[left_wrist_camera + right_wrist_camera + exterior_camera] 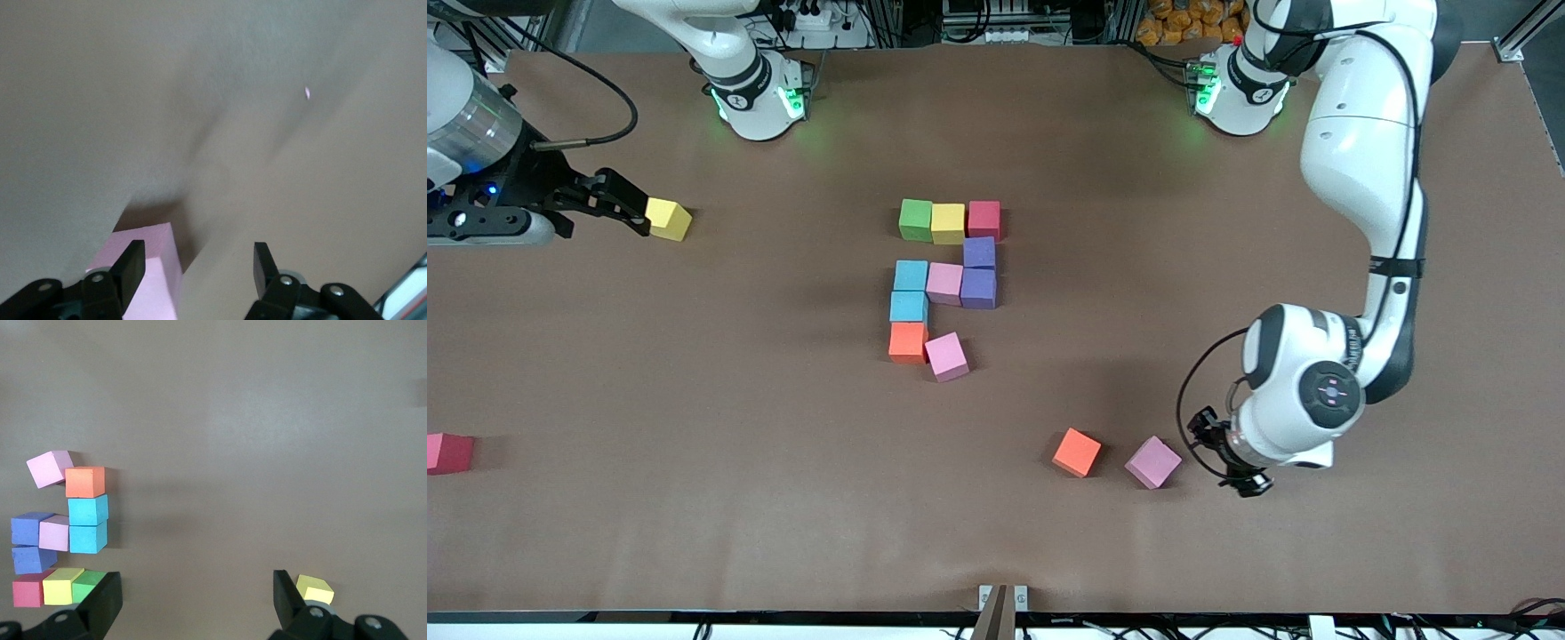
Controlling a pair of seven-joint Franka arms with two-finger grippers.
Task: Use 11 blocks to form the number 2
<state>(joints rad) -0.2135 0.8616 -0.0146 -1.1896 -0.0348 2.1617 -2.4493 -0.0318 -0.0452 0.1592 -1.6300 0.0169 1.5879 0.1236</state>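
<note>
The unfinished number 2 [947, 284] of small matte foam cubes lies mid-counter: ten cubes are placed, the tenth, a pink cube [947, 356], sitting skewed beside the orange corner cube [908, 342]; the closing cube of the bottom row is wanting. The loose pink matte foam cube [1153, 462], taken as the piece for that gap, rests on the brown counter [783, 498], nearer the front camera than the digit and toward the left arm's end, well apart from it. The left gripper [199, 263] stands low just beside this cube on the side away from the digit; its fingers are parted and grasp nothing, the cube lying outside one finger rather than between them. The gripper must therefore shift toward the digit to straddle it. The right gripper [197, 593], spread wide and empty, waits near a stray yellow foam cube [669, 219], far from the pink one; the left arm is plainly nearer.
</note>
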